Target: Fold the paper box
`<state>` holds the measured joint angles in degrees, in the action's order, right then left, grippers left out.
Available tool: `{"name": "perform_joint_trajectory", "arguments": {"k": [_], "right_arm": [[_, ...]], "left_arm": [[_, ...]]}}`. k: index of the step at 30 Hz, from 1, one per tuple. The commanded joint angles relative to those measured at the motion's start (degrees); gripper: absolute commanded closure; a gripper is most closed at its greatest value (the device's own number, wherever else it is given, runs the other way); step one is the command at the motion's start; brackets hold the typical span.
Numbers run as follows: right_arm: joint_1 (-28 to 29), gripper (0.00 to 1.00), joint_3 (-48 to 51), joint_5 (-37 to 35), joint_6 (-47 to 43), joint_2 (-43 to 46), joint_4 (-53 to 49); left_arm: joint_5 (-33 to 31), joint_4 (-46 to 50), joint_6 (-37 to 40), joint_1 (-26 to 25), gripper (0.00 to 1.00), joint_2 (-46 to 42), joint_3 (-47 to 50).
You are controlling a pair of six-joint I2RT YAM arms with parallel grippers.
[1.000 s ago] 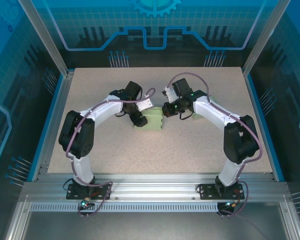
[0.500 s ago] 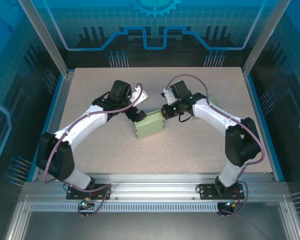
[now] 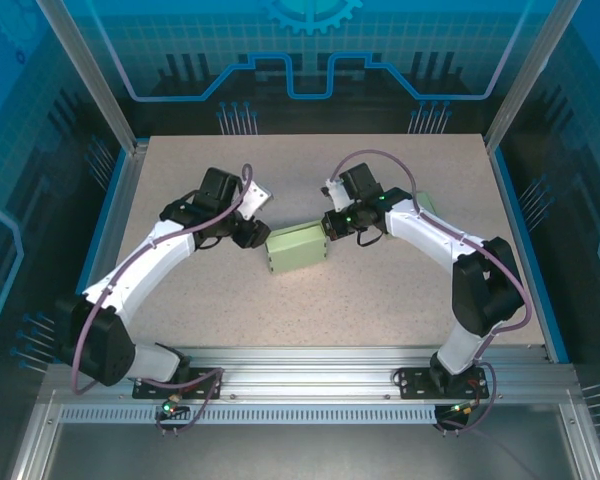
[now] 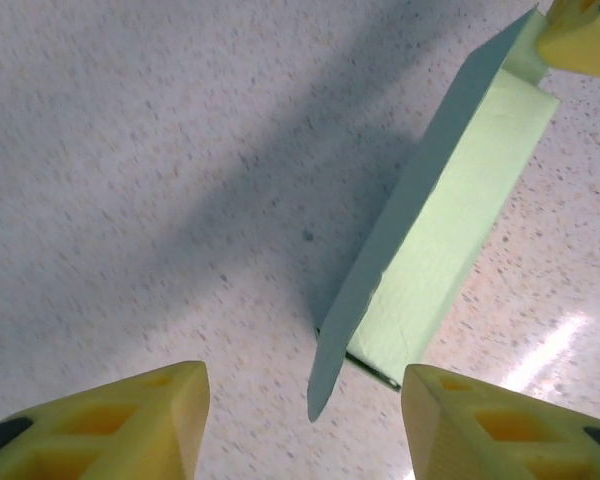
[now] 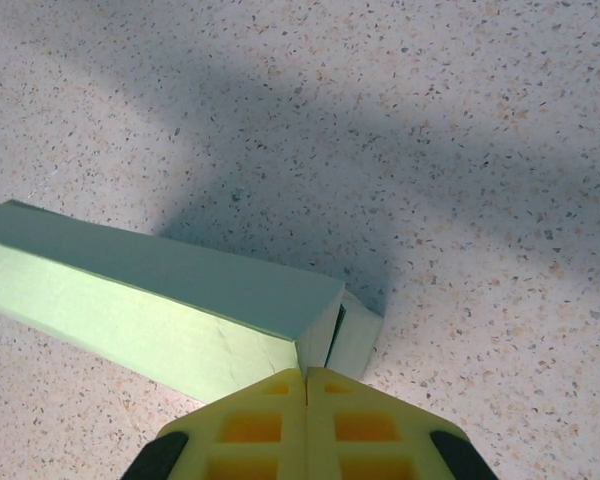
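The pale green paper box [image 3: 296, 249] lies on its side in the middle of the speckled table [image 3: 380, 310], between the two arms. The right gripper [image 5: 307, 385] has its fingers pressed together and sits against the box's right end, by the small end flap [image 5: 355, 335]; I can't tell whether paper is pinched between them. The left gripper [image 3: 252, 236] hangs just off the left end with its jaws parted and nothing in them, facing a loose flap [image 4: 325, 370] that juts past the body. The trouble I'd expect is at that flap: a push slightly off line could bend it outward or crease the thin wall instead of tucking it. With so light a brace on the right, the box could also skid or swing on the table.
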<state>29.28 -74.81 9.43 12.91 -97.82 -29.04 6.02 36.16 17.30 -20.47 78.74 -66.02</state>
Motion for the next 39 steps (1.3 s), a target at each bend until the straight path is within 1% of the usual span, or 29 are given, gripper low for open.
{"name": "perform_joint_trajectory", "arguments": {"k": [1, 3, 5, 7, 9, 12, 17, 24, 30, 34, 37, 39], "right_arm": [[0.9, 1.00, 1.2, -0.3, 1.0, 1.0, -1.2], [1.0, 1.00, 1.3, -0.2, 1.0, 1.1, -1.0], [1.2, 1.00, 1.4, -0.5, 1.0, 1.3, -1.1], [1.4, 1.00, 1.5, -0.5, 1.0, 1.5, -1.2], [1.5, 1.00, 1.7, -0.6, 1.1, 1.7, -1.2], [1.5, 1.00, 1.9, -0.7, 1.2, 1.8, -1.1], [1.6, 1.00, 2.1, -0.9, 1.3, 2.0, -1.1], [1.6, 1.00, 1.9, -0.9, 1.5, 1.9, -1.1], [1.6, 1.00, 1.8, -1.2, 1.4, 1.8, -1.4], [1.6, 1.00, 1.7, -1.2, 1.3, 1.6, -1.4], [1.5, 1.00, 1.7, -1.2, 1.4, 1.6, -1.4], [1.6, 1.00, 1.7, -1.2, 1.4, 1.6, -1.4]], "left_arm": [[0.3, 4.8, -5.0, -1.0, 0.47, -2.1, 1.5], [-4.4, 5.8, -6.0, -1.9, 0.47, -1.4, 1.5], [-6.7, 6.7, -7.2, -2.1, 0.52, 0.2, 0.9], [-6.9, 7.5, -7.5, -2.6, 0.53, 2.1, 0.4], [-8.8, 7.1, -7.5, -4.3, 0.53, 3.5, 0.2], [-10.0, 6.1, -7.9, -5.6, 0.53, 5.3, -0.2], [-11.6, 4.3, -8.8, -6.2, 0.54, 6.5, -1.0], [-13.7, 4.3, -11.2, -6.2, 0.55, 5.7, -1.7], [-11.9, 3.6, -13.6, -6.2, 0.56, 4.2, -2.2], [-9.7, 2.5, -15.7, -6.2, 0.64, 3.6, -2.5], [-9.2, 2.4, -16.6, -6.2, 0.67, 4.0, -2.6], [-9.4, 3.4, -17.0, -6.2, 0.73, 4.9, -3.1]]}}
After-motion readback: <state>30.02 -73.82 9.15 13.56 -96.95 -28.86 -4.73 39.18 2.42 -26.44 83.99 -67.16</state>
